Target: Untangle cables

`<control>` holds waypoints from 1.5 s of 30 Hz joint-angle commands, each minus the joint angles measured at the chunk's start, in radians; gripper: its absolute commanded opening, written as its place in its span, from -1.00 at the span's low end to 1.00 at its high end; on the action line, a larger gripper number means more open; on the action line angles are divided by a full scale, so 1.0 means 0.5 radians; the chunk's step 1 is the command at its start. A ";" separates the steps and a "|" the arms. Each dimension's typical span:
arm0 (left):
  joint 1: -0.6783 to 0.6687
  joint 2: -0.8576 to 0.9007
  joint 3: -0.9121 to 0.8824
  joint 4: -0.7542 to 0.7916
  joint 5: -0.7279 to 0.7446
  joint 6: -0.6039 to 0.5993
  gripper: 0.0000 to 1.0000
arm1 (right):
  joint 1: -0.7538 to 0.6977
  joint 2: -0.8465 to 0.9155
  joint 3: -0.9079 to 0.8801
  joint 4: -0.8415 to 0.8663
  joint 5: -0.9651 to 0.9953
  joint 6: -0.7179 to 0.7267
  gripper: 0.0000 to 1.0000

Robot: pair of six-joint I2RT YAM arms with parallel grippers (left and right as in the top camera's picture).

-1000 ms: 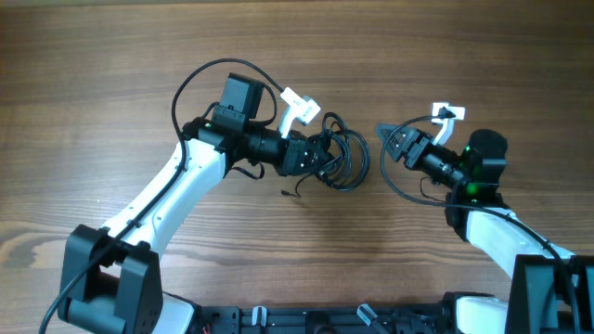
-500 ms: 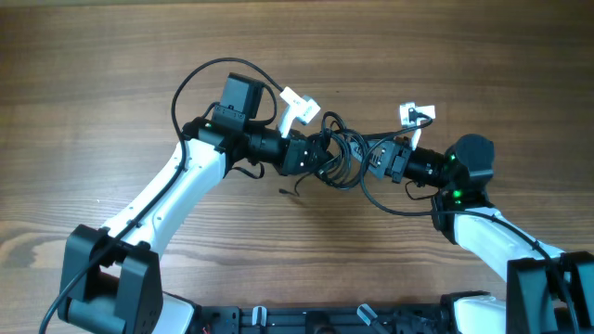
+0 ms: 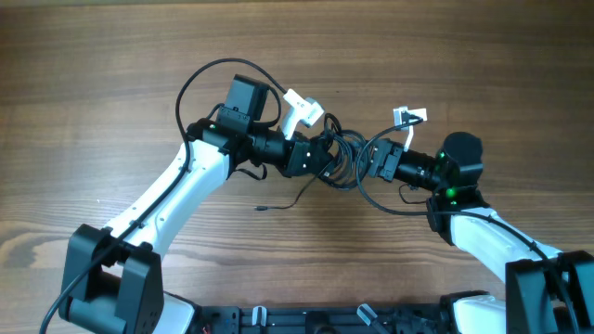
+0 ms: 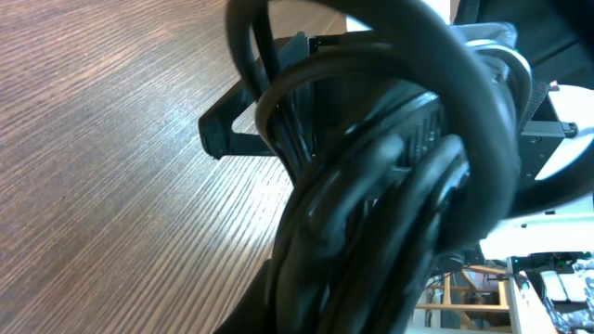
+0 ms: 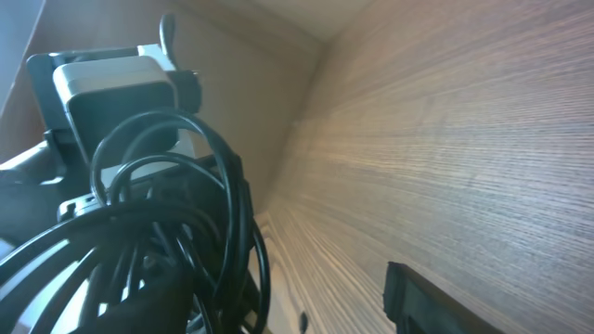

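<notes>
Left gripper [image 3: 321,160] clamped on the cables [image 3: 347,154], the bundle bunched just ahead of its tips; one strand [image 3: 278,205] trails back beside its arm above the table [image 3: 111,74]; right gripper [image 3: 375,164] against the bundle's far side, whether apart or together I cannot tell

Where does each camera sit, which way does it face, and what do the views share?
Overhead: above the table, looking straight down; both arms, left hand and right hand at the cable bundle.
Left wrist: on its arm, facing the bundle close up; own body unclear.
Right wrist: on its arm, facing the bundle; one own finger lower right.
All share the bundle.
</notes>
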 commanded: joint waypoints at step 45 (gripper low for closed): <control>-0.051 -0.047 0.025 0.045 0.333 0.266 -0.92 | -0.132 0.005 0.000 0.475 -0.441 -0.073 0.58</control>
